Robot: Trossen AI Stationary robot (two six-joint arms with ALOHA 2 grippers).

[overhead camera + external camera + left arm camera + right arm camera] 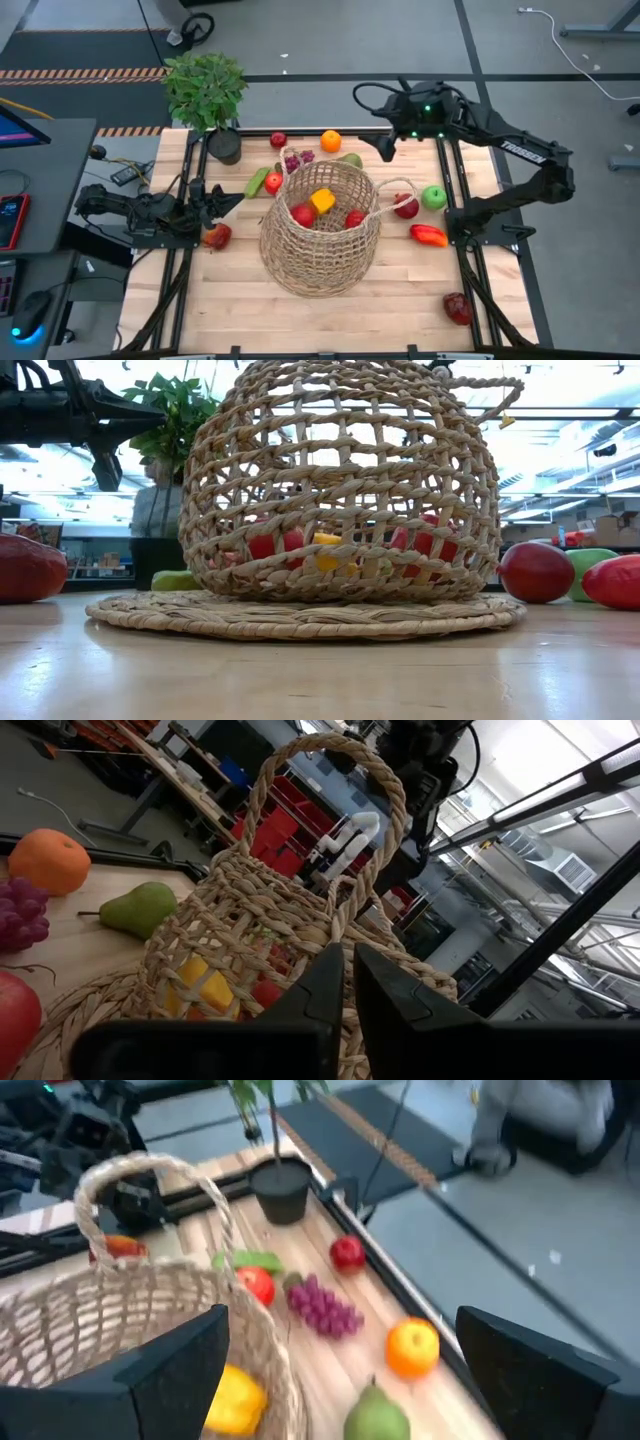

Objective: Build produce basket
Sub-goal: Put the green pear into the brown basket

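The tan wicker basket stands on its flat base at the table's middle; a yellow pepper and two red fruits lie inside. Outside, on the table, lie an orange, grapes, a pear, a cucumber, a green apple, a red pepper and red apples. My left gripper hovers shut just left of the basket, pointing at it. My right gripper hangs open over the far edge, above the pear and orange.
A potted plant stands at the far left corner. One red fruit lies near my left gripper, a dark red one at the near right. Bare wood shows along the near side. Black frame rails run down both table sides.
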